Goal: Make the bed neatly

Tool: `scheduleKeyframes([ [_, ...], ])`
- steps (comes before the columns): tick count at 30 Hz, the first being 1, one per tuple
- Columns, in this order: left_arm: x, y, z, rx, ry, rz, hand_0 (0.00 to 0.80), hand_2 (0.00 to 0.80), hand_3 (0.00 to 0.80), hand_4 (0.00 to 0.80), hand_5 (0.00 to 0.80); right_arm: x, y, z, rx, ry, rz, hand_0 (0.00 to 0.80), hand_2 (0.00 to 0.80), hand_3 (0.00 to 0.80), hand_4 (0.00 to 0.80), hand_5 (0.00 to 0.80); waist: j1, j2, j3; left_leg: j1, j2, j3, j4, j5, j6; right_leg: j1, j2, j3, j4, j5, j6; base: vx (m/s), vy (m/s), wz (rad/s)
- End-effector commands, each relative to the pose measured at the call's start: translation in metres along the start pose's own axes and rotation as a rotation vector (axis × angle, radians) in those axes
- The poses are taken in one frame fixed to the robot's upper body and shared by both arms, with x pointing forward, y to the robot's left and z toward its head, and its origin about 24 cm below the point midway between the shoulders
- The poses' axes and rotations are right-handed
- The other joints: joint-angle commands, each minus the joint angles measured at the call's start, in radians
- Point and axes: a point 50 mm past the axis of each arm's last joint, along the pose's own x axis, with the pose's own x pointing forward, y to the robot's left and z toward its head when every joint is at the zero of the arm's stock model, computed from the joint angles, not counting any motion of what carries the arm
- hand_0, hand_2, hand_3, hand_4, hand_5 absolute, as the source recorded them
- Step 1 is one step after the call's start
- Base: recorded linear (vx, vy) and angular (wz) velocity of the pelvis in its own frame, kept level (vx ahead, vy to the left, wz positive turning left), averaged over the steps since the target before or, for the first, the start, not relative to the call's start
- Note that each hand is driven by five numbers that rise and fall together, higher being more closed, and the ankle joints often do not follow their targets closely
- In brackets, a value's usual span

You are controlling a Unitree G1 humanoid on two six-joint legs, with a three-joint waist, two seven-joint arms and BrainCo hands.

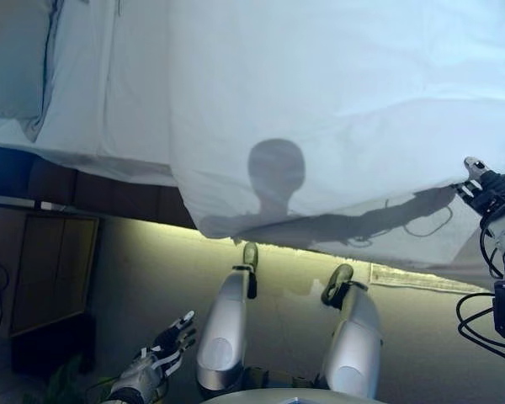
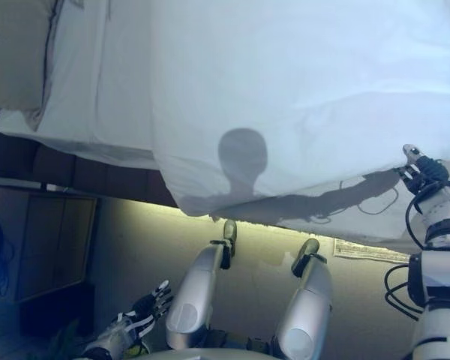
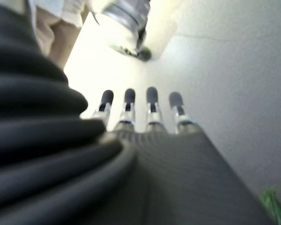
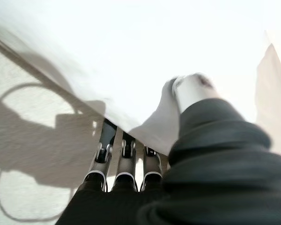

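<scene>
A white duvet [image 1: 320, 93] covers most of the bed, its lower edge hanging over the side. A strip of white sheet [image 1: 109, 101] shows to its left. A pillow [image 1: 13, 59] lies at the far left end. My right hand [image 1: 486, 187] is at the duvet's edge on the right. In the right wrist view its fingers [image 4: 126, 150] go under the duvet's edge [image 4: 154, 126] and the thumb presses on top, pinching the cloth. My left hand [image 1: 164, 349] hangs low over the floor at lower left, its fingers [image 3: 150, 101] straight and holding nothing.
A dark bed base [image 1: 109, 194] runs under the mattress, with a lit strip along the floor below it. A wooden nightstand [image 1: 55, 269] stands at the left by the pillow end. Green leaves [image 1: 59, 383] show near my left hand.
</scene>
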Motion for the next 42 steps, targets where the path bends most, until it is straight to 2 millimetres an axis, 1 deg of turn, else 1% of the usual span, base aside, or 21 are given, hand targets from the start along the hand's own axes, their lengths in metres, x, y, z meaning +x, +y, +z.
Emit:
scheduleKeyframes([
  [1, -0.022, 0.035, -0.031, 0.015, 0.105, 0.132, 0.000, 0.000, 0.000, 0.000, 0.000, -0.011, -0.013, 0.044, -0.009, -0.178, 0.001, 0.800, 0.800, 0.800, 0.800, 0.800, 0.001, -0.034, -0.080, 0.049, 0.056, -0.002, -0.032, 0.005, -0.033, 0.101, -0.014, 0.009, -0.066, 0.019, 0.054, 0.035, -0.012, -0.02],
  [5, -0.029, 0.047, -0.038, 0.012, 0.137, 0.189, 0.000, 0.000, 0.000, 0.000, 0.000, -0.014, -0.020, 0.040, -0.001, -0.154, 0.001, 0.800, 0.800, 0.800, 0.800, 0.800, 0.000, -0.051, -0.108, 0.100, 0.068, 0.003, -0.065, 0.014, -0.042, 0.167, -0.002, -0.007, -0.119, 0.030, 0.056, 0.036, 0.005, 0.04],
  [6, -0.031, 0.051, -0.040, 0.013, 0.142, 0.206, 0.000, 0.000, 0.000, 0.000, 0.000, -0.013, -0.021, 0.037, -0.004, -0.139, 0.006, 0.800, 0.800, 0.800, 0.800, 0.800, -0.001, -0.057, -0.119, 0.114, 0.072, 0.011, -0.084, 0.039, -0.038, 0.189, 0.002, -0.020, -0.152, 0.056, 0.046, 0.001, 0.026, 0.06],
  [8, -0.033, 0.053, -0.039, 0.025, 0.142, 0.210, 0.000, 0.000, 0.000, 0.000, 0.000, -0.013, -0.022, 0.030, -0.027, -0.106, 0.010, 0.800, 0.800, 0.800, 0.800, 0.800, -0.005, -0.065, -0.135, 0.147, 0.078, 0.015, -0.107, 0.045, -0.042, 0.229, 0.010, -0.025, -0.189, 0.064, 0.047, 0.065, 0.024, 0.03],
  [10, -0.032, 0.052, -0.037, 0.045, 0.130, 0.196, 0.000, 0.000, 0.000, 0.000, 0.000, -0.012, -0.022, 0.022, -0.060, -0.060, 0.021, 0.800, 0.800, 0.800, 0.800, 0.800, -0.009, -0.072, -0.154, 0.184, 0.084, 0.023, -0.136, 0.053, -0.045, 0.269, 0.019, -0.030, -0.230, 0.074, 0.049, 0.114, 0.020, -0.02],
  [12, -0.028, 0.049, -0.026, 0.062, 0.085, 0.166, 0.000, 0.000, 0.000, 0.000, 0.000, -0.011, -0.020, 0.011, -0.085, -0.009, 0.055, 0.800, 0.800, 0.800, 0.800, 0.800, -0.015, -0.082, -0.182, 0.229, 0.089, 0.034, -0.178, 0.065, -0.048, 0.318, 0.031, -0.033, -0.290, 0.090, 0.055, 0.118, 0.019, -0.08],
  [15, -0.018, 0.038, 0.008, 0.093, -0.025, 0.114, 0.000, 0.000, 0.000, 0.000, 0.000, -0.007, -0.007, -0.009, -0.112, 0.057, 0.134, 0.800, 0.800, 0.800, 0.800, 0.800, -0.028, -0.094, -0.227, 0.299, 0.090, 0.051, -0.258, 0.087, -0.052, 0.388, 0.052, -0.032, -0.386, 0.121, 0.070, 0.123, 0.008, -0.10],
  [16, -0.013, 0.030, 0.027, 0.104, -0.080, 0.093, 0.000, 0.000, 0.000, 0.000, 0.000, -0.005, -0.001, -0.018, -0.124, 0.083, 0.171, 0.800, 0.800, 0.800, 0.800, 0.800, -0.034, -0.099, -0.245, 0.325, 0.090, 0.057, -0.288, 0.094, -0.052, 0.411, 0.061, -0.030, -0.419, 0.133, 0.075, 0.083, -0.009, -0.07],
  [17, -0.010, 0.023, 0.043, 0.121, -0.129, 0.074, 0.000, 0.000, 0.000, 0.000, 0.000, -0.004, 0.005, -0.024, -0.123, 0.095, 0.202, 0.800, 0.800, 0.800, 0.800, 0.800, -0.037, -0.102, -0.258, 0.341, 0.091, 0.062, -0.309, 0.099, -0.052, 0.425, 0.065, -0.032, -0.441, 0.143, 0.078, 0.063, -0.011, -0.04],
  [19, -0.008, 0.013, 0.063, 0.124, -0.194, 0.049, 0.000, 0.000, 0.000, 0.000, 0.000, -0.002, 0.015, -0.032, -0.117, 0.111, 0.243, 0.800, 0.800, 0.800, 0.800, 0.800, -0.040, -0.107, -0.276, 0.363, 0.091, 0.067, -0.335, 0.106, -0.053, 0.446, 0.070, -0.033, -0.469, 0.157, 0.082, 0.038, -0.016, -0.01],
  [20, -0.007, 0.003, 0.085, 0.109, -0.257, 0.014, 0.000, 0.000, 0.000, 0.000, 0.000, -0.001, 0.024, -0.041, -0.106, 0.124, 0.277, 0.800, 0.800, 0.800, 0.800, 0.800, -0.044, -0.112, -0.302, 0.390, 0.092, 0.075, -0.369, 0.113, -0.053, 0.470, 0.076, -0.039, -0.506, 0.173, 0.085, 0.054, -0.027, -0.01],
  [22, -0.007, -0.005, 0.102, 0.080, -0.307, -0.032, 0.000, 0.000, 0.000, 0.000, 0.000, -0.001, 0.031, -0.049, -0.095, 0.135, 0.305, 0.800, 0.800, 0.800, 0.800, 0.800, -0.046, -0.116, -0.331, 0.413, 0.089, 0.078, -0.408, 0.125, -0.052, 0.491, 0.082, -0.045, -0.544, 0.193, 0.089, 0.050, -0.030, -0.02],
  [23, -0.008, -0.014, 0.114, 0.059, -0.332, -0.087, 0.000, 0.000, 0.000, 0.000, 0.000, 0.000, 0.037, -0.055, -0.080, 0.147, 0.322, 0.800, 0.800, 0.800, 0.800, 0.800, -0.045, -0.120, -0.352, 0.439, 0.086, 0.085, -0.439, 0.131, -0.051, 0.514, 0.087, -0.051, -0.576, 0.208, 0.093, 0.071, -0.035, 0.00],
  [25, -0.007, -0.030, 0.123, 0.067, -0.330, -0.188, 0.000, 0.000, 0.000, 0.000, 0.000, 0.001, 0.046, -0.060, -0.075, 0.161, 0.341, 0.800, 0.800, 0.800, 0.800, 0.800, -0.045, -0.124, -0.380, 0.467, 0.082, 0.089, -0.467, 0.134, -0.052, 0.540, 0.096, -0.058, -0.614, 0.225, 0.094, 0.069, -0.032, -0.01],
  [28, -0.001, -0.051, 0.124, 0.147, -0.258, -0.307, 0.000, 0.000, 0.000, 0.000, 0.000, 0.005, 0.062, -0.064, -0.087, 0.182, 0.362, 0.800, 0.800, 0.800, 0.800, 0.800, -0.053, -0.125, -0.408, 0.501, 0.079, 0.108, -0.476, 0.120, -0.051, 0.566, 0.102, -0.063, -0.655, 0.244, 0.097, 0.051, 0.005, -0.04],
  [30, 0.002, -0.064, 0.124, 0.197, -0.175, -0.389, 0.000, 0.000, 0.000, 0.000, 0.000, 0.007, 0.074, -0.068, -0.099, 0.202, 0.381, 0.800, 0.800, 0.800, 0.800, 0.800, -0.065, -0.122, -0.417, 0.526, 0.082, 0.120, -0.477, 0.109, -0.049, 0.584, 0.105, -0.055, -0.653, 0.237, 0.097, 0.074, 0.018, -0.11],
  [32, 0.004, -0.075, 0.120, 0.223, -0.042, -0.478, 0.000, 0.000, 0.000, 0.000, 0.000, 0.007, 0.084, -0.073, -0.104, 0.217, 0.405, 0.800, 0.800, 0.800, 0.800, 0.800, -0.078, -0.121, -0.429, 0.535, 0.082, 0.127, -0.477, 0.108, -0.046, 0.591, 0.105, -0.049, -0.650, 0.234, 0.098, 0.070, 0.013, -0.10],
  [34, 0.007, -0.085, 0.109, 0.230, 0.100, -0.558, 0.000, 0.000, 0.000, 0.000, 0.000, 0.007, 0.094, -0.081, -0.113, 0.232, 0.427, 0.800, 0.800, 0.800, 0.800, 0.800, -0.092, -0.119, -0.437, 0.548, 0.082, 0.129, -0.480, 0.103, -0.045, 0.604, 0.109, -0.042, -0.654, 0.230, 0.099, 0.085, 0.010, 0.00],
  [38, 0.005, -0.107, 0.088, 0.068, 0.328, -0.745, 0.000, 0.000, 0.000, 0.000, 0.000, 0.006, 0.109, -0.096, -0.132, 0.254, 0.454, 0.800, 0.800, 0.800, 0.800, 0.800, -0.110, -0.125, -0.448, 0.572, 0.081, 0.140, -0.482, 0.090, -0.042, 0.625, 0.110, -0.037, -0.669, 0.232, 0.106, 0.082, -0.030, -0.12],
  [40, 0.004, -0.119, 0.077, -0.064, 0.417, -0.807, 0.000, 0.000, 0.000, 0.000, 0.000, 0.005, 0.114, -0.103, -0.120, 0.258, 0.463, 0.800, 0.800, 0.800, 0.800, 0.800, -0.116, -0.131, -0.453, 0.579, 0.081, 0.145, -0.482, 0.082, -0.040, 0.630, 0.112, -0.032, -0.672, 0.230, 0.107, 0.087, -0.071, -0.13],
  [42, 0.004, -0.130, 0.060, -0.211, 0.487, -0.840, 0.000, 0.000, 0.000, 0.000, 0.000, 0.004, 0.120, -0.110, -0.110, 0.267, 0.469, 0.800, 0.800, 0.800, 0.800, 0.800, -0.122, -0.141, -0.456, 0.585, 0.082, 0.149, -0.482, 0.076, -0.040, 0.635, 0.117, -0.026, -0.676, 0.228, 0.106, 0.085, -0.068, -0.12],
])
